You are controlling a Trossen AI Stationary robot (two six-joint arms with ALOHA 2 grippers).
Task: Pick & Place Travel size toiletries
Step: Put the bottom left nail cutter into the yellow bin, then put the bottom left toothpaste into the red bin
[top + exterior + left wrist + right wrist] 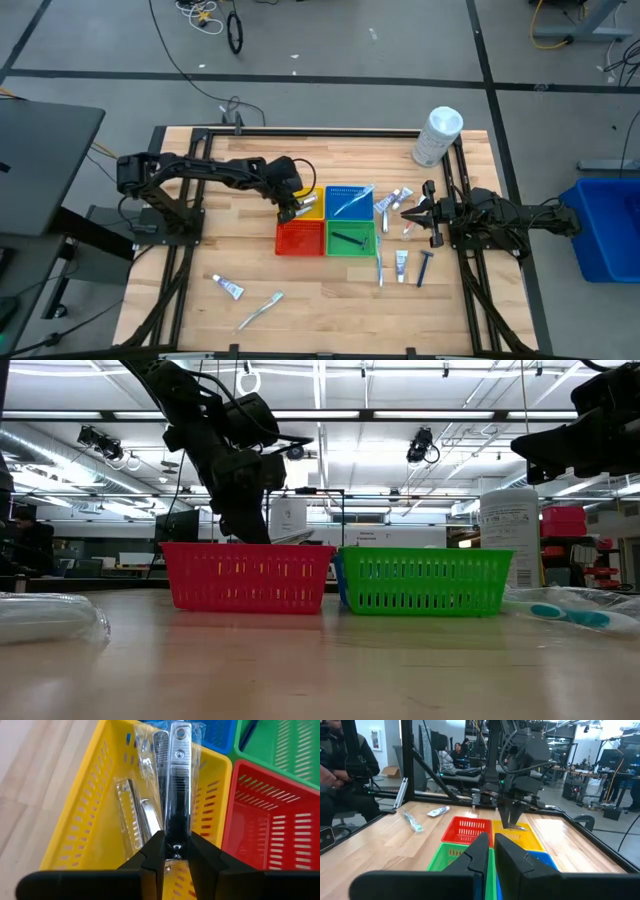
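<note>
My left gripper (296, 207) is over the yellow basket (95, 835), shut on a silvery packet (178, 775), a metal piece in clear wrap. Another such packet (131, 815) lies on the yellow basket's floor. The blue basket (348, 200) holds a clear-wrapped toothbrush and the green basket (350, 238) a dark razor. Loose toiletries lie on the table: a tube (228, 288), a toothbrush (260, 310), tubes (392, 200) and a razor (425, 268). My right gripper (410, 212) waits at the table's right, level and shut, with nothing in it. My left gripper pinches the silvery packet's near end (176, 836) between its two fingers. The fingers slant down from the table's left and lie along the packet. The packet sticks out past the fingertips toward the blue basket, over the yellow basket; whether its far end touches the basket wall I cannot tell.
The red basket (300, 238) stands beside the yellow one, on its near side. A large white container (437, 135) stands at the far right corner. A black frame (300, 131) borders the table. People sit in the room beyond the table.
</note>
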